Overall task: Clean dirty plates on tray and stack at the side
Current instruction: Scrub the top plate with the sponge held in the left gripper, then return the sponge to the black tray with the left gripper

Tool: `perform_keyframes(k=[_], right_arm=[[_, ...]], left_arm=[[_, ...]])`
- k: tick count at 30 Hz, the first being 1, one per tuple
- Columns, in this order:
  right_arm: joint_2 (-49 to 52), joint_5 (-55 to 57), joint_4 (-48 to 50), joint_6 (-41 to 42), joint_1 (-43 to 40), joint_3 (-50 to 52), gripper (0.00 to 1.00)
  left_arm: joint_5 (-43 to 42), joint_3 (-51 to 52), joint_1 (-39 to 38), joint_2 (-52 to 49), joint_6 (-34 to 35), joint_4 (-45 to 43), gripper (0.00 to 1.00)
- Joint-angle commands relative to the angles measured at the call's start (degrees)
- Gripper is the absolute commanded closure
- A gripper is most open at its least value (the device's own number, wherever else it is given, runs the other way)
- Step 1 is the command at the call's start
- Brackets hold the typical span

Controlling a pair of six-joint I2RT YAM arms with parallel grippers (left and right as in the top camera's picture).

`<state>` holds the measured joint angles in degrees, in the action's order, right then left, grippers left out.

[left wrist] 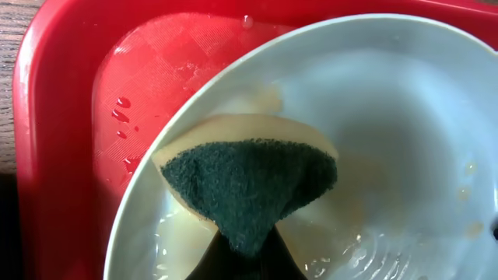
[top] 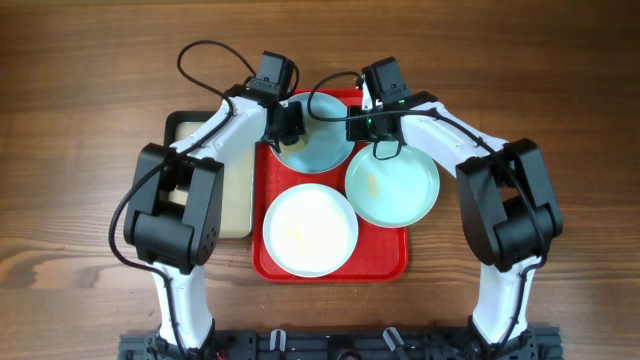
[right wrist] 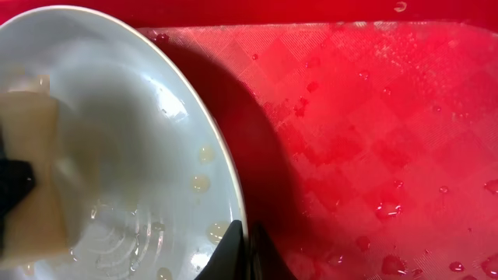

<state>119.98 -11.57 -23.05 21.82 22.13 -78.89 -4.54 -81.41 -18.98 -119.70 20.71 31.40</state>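
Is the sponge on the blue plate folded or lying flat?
Folded. The left gripper pinches the sponge narrow, so it curves into a wedge, green face showing, against the blue plate.

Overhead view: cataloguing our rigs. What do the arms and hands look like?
The left arm and right arm have white links, bulky black joint housings and looping black cables. The left hand and right hand are black; a green light glows by the right one.

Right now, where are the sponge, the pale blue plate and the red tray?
sponge [left wrist: 249,183], left wrist view, dark green scrub face.
pale blue plate [left wrist: 405,132], left wrist view, inner bowl.
red tray [left wrist: 156,70], left wrist view, bare wet floor.
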Motion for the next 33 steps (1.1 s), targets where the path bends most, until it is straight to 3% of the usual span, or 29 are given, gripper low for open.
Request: perform_keyframes(k=[1, 5, 9, 12, 15, 17, 21, 33], right_arm=[[-0.72, -0.90, 0.11, -0.42, 0.50, 0.50, 0.96], [-0.72, -0.92, 0.09, -0.44, 0.50, 0.50, 0.96], [-0.72, -0.90, 0.09, -0.72, 0.50, 0.50, 0.96], [-0.72, -0.90, 0.09, -0.70, 0.50, 0.50, 0.94], [-0.72, -0.90, 0.09, -0.83, 0.50, 0.50, 0.84], [-0.72, -0.90, 0.11, -0.83, 0.50, 0.50, 0.77], [-0.72, -0.87, 0.33, -0.90, 0.50, 0.50, 0.71], [-0.72, 2.89, 1.36, -3.89, 0.50, 0.50, 0.66]], left_arm=[[-13.00, 0.20, -1.73, -2.99, 0.81, -1.57, 0.96], [-24.26, 0.17, -3.10, -2.99, 0.81, -6.10, 0.96], [-26.01, -0.42, -0.90, 1.84, 0.79, -7.82, 0.96], [-16.26, -0.42, 2.75, 10.93, 0.66, -4.07, 0.96], [-4.63, -0.42, 6.75, 17.73, -1.25, 5.31, 0.96], [3.45, -0.39, 9.86, 18.86, -6.12, 14.97, 0.94], [7.91, 0.35, 13.86, 16.63, -13.33, 23.65, 0.94], [10.21, 15.28, 20.98, 13.92, -14.36, 9.94, 0.94]])
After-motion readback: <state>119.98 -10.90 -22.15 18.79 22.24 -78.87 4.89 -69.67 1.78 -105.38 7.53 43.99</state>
